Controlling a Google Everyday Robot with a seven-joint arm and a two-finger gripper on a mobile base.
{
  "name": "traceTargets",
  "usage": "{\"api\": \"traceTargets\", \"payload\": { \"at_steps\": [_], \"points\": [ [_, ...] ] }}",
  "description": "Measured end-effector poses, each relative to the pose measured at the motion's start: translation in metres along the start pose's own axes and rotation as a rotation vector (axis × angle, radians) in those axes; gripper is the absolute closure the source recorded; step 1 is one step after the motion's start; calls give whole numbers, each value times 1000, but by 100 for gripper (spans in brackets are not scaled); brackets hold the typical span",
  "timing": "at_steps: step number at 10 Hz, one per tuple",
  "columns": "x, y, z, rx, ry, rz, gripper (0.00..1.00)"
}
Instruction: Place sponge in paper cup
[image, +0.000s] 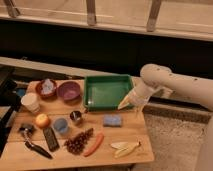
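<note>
The light-blue sponge (113, 120) lies flat on the wooden table (125, 132), just in front of the green tray (107, 92). The white-cream paper cup (31, 102) stands upright at the table's left side. My gripper (126, 103) hangs at the end of the white arm (165, 82), over the tray's right front corner. It is above and to the right of the sponge and far right of the paper cup. It holds nothing that I can see.
A purple bowl (69, 91) and a red bowl (47, 88) stand behind the cup. A metal cup (76, 117), a blue cup (61, 126), an orange (42, 120), a carrot (94, 144), a dark cluster (79, 141), a banana peel (125, 148) and a black remote (51, 139) lie in front.
</note>
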Motion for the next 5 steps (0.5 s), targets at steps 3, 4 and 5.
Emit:
{"api": "traceTargets", "payload": {
  "at_steps": [3,4,5],
  "points": [
    [-1,-2,-1,0,-3,4,35],
    [0,0,0,2,-3,-2,35],
    [0,-2,1,13,-7,-7,35]
  ]
}}
